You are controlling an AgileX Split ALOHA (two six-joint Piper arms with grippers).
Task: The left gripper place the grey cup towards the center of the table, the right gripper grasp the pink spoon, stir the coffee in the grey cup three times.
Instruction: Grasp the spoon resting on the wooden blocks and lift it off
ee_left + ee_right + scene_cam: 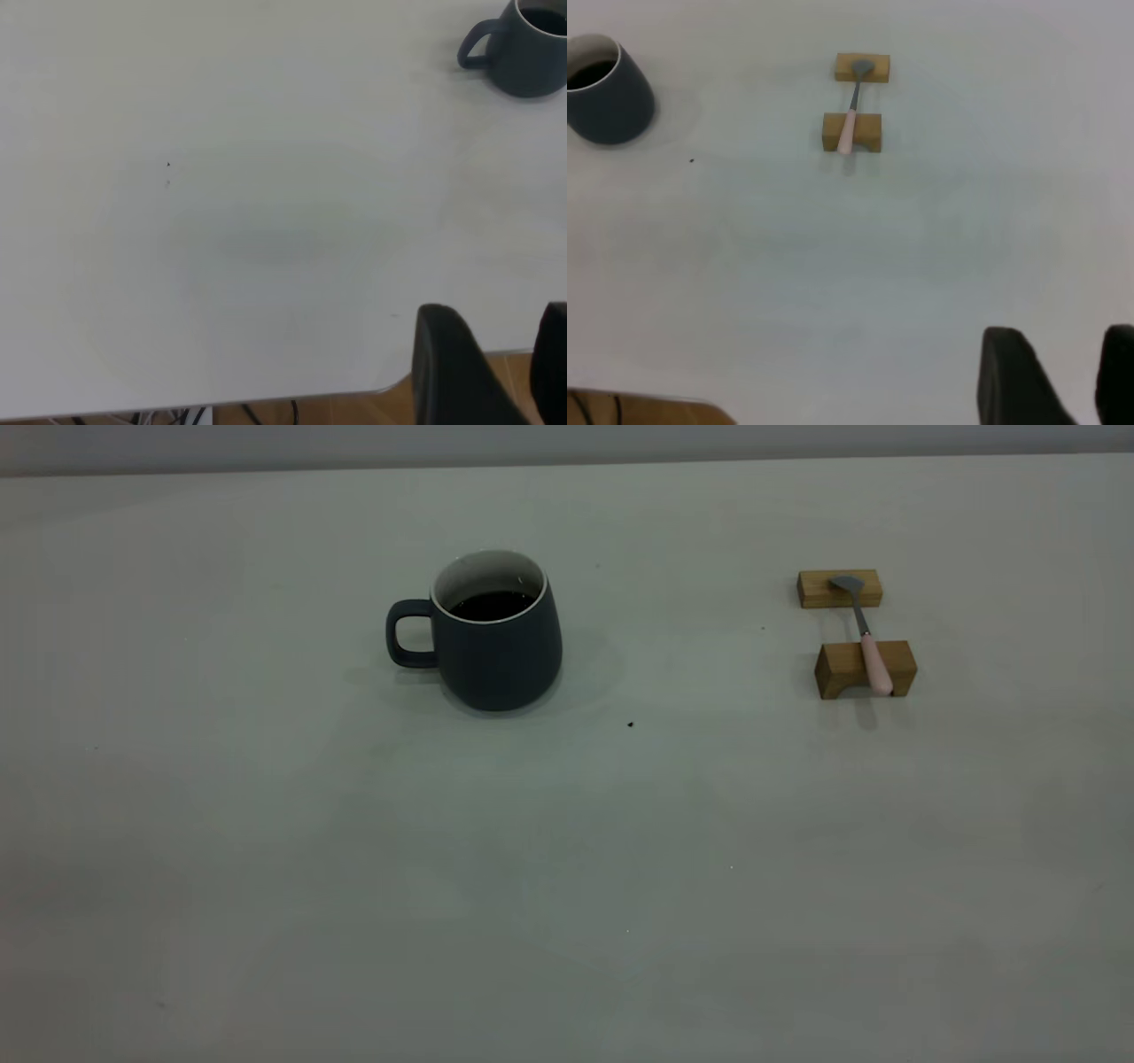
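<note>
Two arms: neither shows in the exterior view — each appears only as its own dark fingers at the edge of its wrist view.
Table [266, 886]: off-white, bare but for the cup, the spoon rest and a few dark specks.
Grey cup [496, 638]: upright, a little left of the table's middle, handle towards the left arm's side; coffee [493, 605] sits low inside.
Wooden blocks [864, 669]: two of them, well apart from the cup on the right arm's side, one behind the other.
Pink spoon [873, 657]: bridges the blocks, bowl on the far block, pink handle over the near one, its tip overhanging.
Left gripper [485, 372]: near the table edge, far from the cup; its fingers [447, 363] stand apart with a clear gap, holding nothing.
Right gripper [1052, 376]: likewise back from the spoon, fingers [1014, 376] parted and empty.
Step in hand: probably the right arm's reach for the spoon. Best to close on the handle squarely and lift it slowly, so the blocks stay put.
Views: the exterior shows the liquid and the handle side clearly; the left wrist view adds the table's edge, the right wrist view shows cup [607, 93] and spoon [850, 124] together from above.
</note>
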